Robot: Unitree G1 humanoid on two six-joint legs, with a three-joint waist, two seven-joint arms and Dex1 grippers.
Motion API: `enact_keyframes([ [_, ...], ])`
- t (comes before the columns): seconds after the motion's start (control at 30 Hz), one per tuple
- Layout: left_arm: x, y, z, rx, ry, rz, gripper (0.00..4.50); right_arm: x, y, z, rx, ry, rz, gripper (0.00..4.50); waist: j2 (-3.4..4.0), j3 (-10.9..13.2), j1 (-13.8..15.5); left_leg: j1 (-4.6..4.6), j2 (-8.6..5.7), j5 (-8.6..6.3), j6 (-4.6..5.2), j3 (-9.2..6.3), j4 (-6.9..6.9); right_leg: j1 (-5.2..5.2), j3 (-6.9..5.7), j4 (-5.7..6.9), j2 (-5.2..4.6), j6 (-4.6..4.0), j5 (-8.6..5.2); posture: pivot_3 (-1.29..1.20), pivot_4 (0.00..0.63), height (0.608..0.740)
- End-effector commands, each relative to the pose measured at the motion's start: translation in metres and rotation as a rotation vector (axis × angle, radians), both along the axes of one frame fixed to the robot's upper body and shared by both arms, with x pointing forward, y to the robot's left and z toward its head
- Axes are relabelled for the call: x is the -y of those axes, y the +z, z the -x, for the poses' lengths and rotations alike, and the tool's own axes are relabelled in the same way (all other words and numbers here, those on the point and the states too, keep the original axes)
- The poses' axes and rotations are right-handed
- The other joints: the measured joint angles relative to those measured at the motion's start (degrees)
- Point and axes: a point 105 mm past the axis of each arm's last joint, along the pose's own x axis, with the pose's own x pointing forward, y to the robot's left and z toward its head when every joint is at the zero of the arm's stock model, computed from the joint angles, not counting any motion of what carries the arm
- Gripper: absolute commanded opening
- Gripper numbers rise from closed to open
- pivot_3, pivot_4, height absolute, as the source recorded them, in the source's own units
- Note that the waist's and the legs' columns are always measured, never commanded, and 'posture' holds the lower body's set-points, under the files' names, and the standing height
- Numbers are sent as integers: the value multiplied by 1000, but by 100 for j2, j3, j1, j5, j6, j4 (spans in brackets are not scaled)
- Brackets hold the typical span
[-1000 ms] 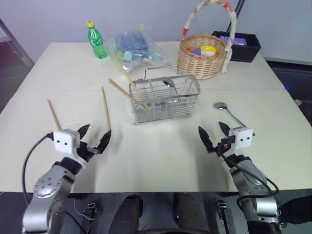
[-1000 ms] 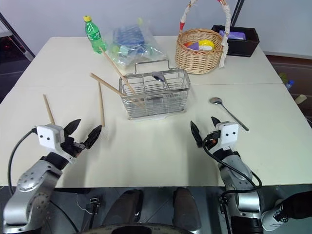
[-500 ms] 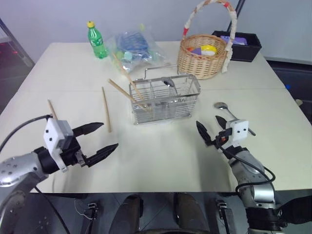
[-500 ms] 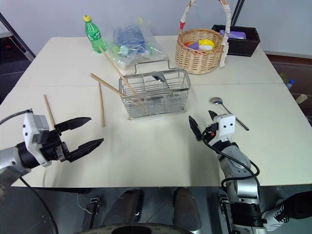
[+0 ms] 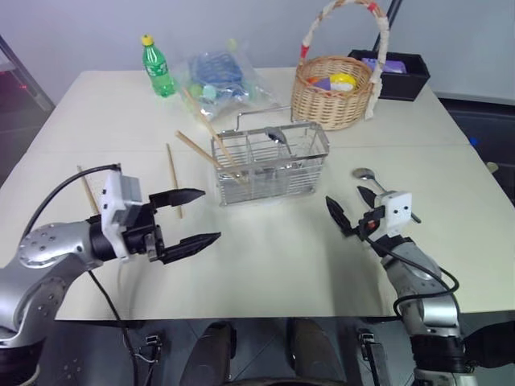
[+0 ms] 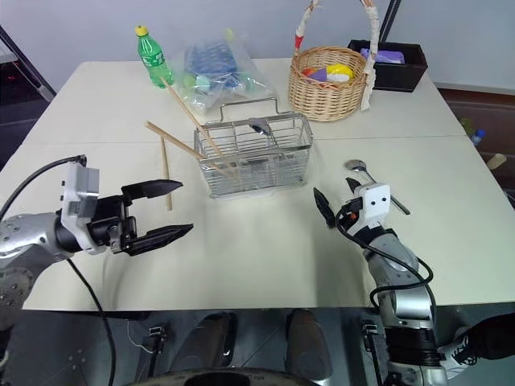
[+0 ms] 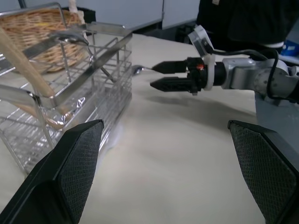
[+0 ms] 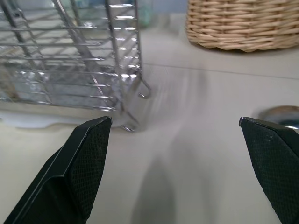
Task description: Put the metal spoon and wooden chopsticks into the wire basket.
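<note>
My left gripper [image 5: 190, 217] hangs nearest me above the table [image 5: 273, 265], jaws spread wide and empty, pointing across toward my right side. My right gripper [image 5: 348, 207] is low over the table on the other side, also spread wide and holding nothing.

Just beyond my right gripper a metal spoon [image 5: 372, 180] lies flat on the table, not yet picked up. On my left, two wooden chopsticks lie loose on the table: one [image 5: 172, 178] near the wire basket [image 5: 269, 165], one [image 5: 87, 190] farther out to the left, partly behind my arm. The basket stands upright in the middle and already holds another spoon [image 5: 277, 137] and two chopsticks [image 5: 211, 154] leaning out over its left rim. So I judge the job about half done: one spoon and two sticks remain.

The table is pale and matte. Farther back stand a green bottle [image 5: 158, 66], a clear plastic bag [image 5: 221, 79], a wicker basket [image 5: 336, 90] and a black tray [image 5: 401, 74], before a plain light wall.
</note>
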Motion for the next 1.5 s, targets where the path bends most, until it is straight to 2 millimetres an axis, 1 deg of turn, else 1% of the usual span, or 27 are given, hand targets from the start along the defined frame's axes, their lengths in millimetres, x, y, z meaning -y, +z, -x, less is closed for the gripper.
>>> enact_keyframes([
  [0.03, 2, 5, -3, 28, -3, 30, 4471, 12, 23, -6, -23, -21, 25, 4500, 1, 0, 3, 0, 0, 0, 0, 0, 1, 0, 0, 0, 0, 0, 0, 0, 150, 740],
  [0.13, 1, 3, -9, 12, 12, 72, 4471, 18, 46, -9, -29, -5, 25, 4500, 4, 2, 6, 0, 0, 0, 1, 0, 1, 1, 0, 1, 0, -1, 0, 0, 150, 740],
  [0.2, 3, 2, -12, 9, 13, 85, 4471, 23, 56, -10, -45, 4, 48, 4500, 2, 1, 10, 0, 0, 0, 1, 0, 1, 0, 0, 0, 0, -1, 0, 0, 150, 740],
  [0.3, 6, 0, -15, 13, 8, 92, 4471, 32, 66, -12, -78, 19, 104, 4500, 0, 1, 27, -3, -1, 0, 1, 0, 2, 1, -1, -2, -1, 0, 0, 0, 150, 740],
  [0.37, 7, -1, -15, 15, 5, 96, 4471, 36, 68, -12, -99, 24, 126, 4500, 1, 1, 31, -4, -2, -1, 3, 1, 2, 2, -1, -8, -2, 0, 1, 0, 150, 740],
  [0.47, 12, -3, -15, 17, 0, 112, 4471, 54, 66, -11, -174, 30, 165, 4500, 2, 1, 34, -6, -2, -1, 4, 2, 2, 4, -1, -15, -2, 0, 1, 0, 150, 740],
  [0.6, 17, -4, -13, 15, -6, 125, 4471, 80, 55, -10, -292, 47, 188, 4500, 2, 1, 35, -10, -2, -2, 5, 2, 3, 7, -1, -26, -2, 1, 2, 0, 150, 740],
  [0.7, 18, -5, -12, 14, -3, 129, 4471, 92, 49, -11, -339, 69, 205, 4500, 2, 1, 13, -10, -1, -2, 7, 5, 4, 8, -1, -28, -2, 2, 2, 0, 150, 740],
  [0.83, 19, -5, -10, 14, 1, 135, 4471, 107, 44, -19, -381, 81, 238, 4500, 3, 1, -11, -6, 2, -3, 7, 13, 6, 7, 0, -27, -2, 7, 5, 0, 150, 740],
  [0.97, 20, -6, -7, 15, 7, 136, 4471, 111, 34, -28, -438, 139, 274, 4500, 3, 1, 0, -7, 1, -3, 7, 14, 9, 8, 0, -28, -2, 9, 6, 0, 150, 740],
  [1.07, 20, -6, -8, 21, 19, 137, 4471, 112, 31, -40, -448, 159, 307, 4500, 4, 2, 0, -8, 1, -3, 7, 15, 10, 8, 0, -29, -3, 10, 7, 0, 150, 740],
  [1.23, 20, -7, -8, 26, 24, 130, 4471, 105, 27, -54, -459, 193, 324, 4500, 4, 2, -7, -8, 1, -3, 7, 15, 10, 7, 0, -29, -2, 19, 12, 0, 150, 740],
  [1.4, 20, -9, -7, 25, 17, 117, 4471, 98, 23, -61, -472, 220, 337, 4500, 4, 2, 3, -9, 0, -2, 6, 15, 10, 7, 1, -29, -3, 19, 13, 0, 150, 740],
  [1.5, 19, -8, -7, 26, 14, 116, 4471, 92, 22, -60, -489, 257, 347, 4500, 4, 2, 2, -9, 0, -2, 6, 15, 11, 8, 1, -30, -3, 19, 13, 0, 150, 740],
])
